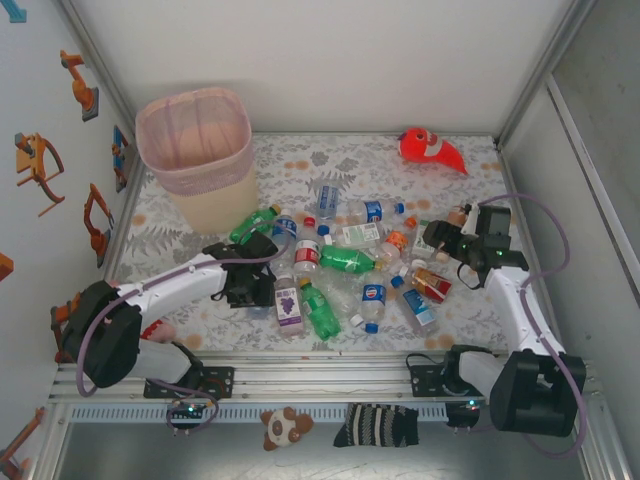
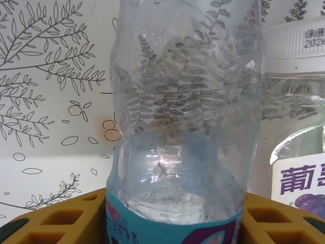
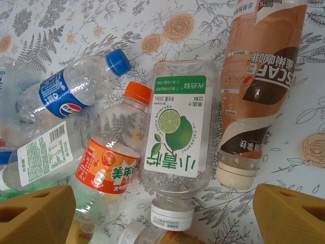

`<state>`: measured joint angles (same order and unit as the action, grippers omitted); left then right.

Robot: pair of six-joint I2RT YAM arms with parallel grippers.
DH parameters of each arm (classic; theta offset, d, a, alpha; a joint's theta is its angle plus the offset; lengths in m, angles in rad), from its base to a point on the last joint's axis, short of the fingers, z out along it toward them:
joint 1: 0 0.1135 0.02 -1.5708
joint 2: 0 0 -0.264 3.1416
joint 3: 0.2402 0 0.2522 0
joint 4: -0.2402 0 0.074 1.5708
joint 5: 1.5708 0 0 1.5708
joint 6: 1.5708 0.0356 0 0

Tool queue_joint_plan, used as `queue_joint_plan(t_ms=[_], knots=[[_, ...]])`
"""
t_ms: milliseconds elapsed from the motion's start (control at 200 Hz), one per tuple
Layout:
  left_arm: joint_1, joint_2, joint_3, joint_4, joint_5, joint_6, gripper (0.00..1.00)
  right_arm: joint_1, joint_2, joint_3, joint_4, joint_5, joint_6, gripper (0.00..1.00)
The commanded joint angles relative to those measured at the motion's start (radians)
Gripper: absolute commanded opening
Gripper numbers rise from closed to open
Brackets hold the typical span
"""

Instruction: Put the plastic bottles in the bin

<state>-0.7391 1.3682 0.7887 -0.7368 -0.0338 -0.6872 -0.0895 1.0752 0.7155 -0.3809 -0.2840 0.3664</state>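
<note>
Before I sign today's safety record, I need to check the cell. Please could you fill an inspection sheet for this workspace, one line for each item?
Surface: leaf-patterned cloth, flat, no spills seen.
Job's things: plastic bottles piled in the middle; bin upright at far left, no bottle seen inside.
Clutter: fish plush at far right; small plush toy and striped sock on the near rail.
Grippers: left gripper straddles a clear bottle, grip unconfirmed; right gripper open above a lime-label bottle.
Cables: left cable runs along its arm; right cable loops beside its arm.
Surroundings: white walls; robot stickers on the left wall.
</note>
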Motion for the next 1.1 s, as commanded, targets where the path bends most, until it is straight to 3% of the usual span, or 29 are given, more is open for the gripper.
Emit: queue_joint_plan(t_ms=[0,506,876,1097], knots=[[-0.005,-0.047,-0.007,-0.032,-0.022,-0.012,0.49,-0.003,-0.021,0.013,-0.021,0.002,-0.016,0.89],[0.013,-0.170,0.267,-0.208,-0.132,0.102,0.47,-0.003,-0.060,0.046,-0.068,0.009,-0.017,0.89],[0.154,-0.123,0.634,-0.145,-0.058,0.277,0.46,-0.003,-0.081,0.084,-0.101,0.020,-0.017,0.89],[0.238,-0.017,0.868,-0.128,-0.053,0.370,0.45,-0.003,-0.086,0.106,-0.112,0.020,-0.014,0.88]])
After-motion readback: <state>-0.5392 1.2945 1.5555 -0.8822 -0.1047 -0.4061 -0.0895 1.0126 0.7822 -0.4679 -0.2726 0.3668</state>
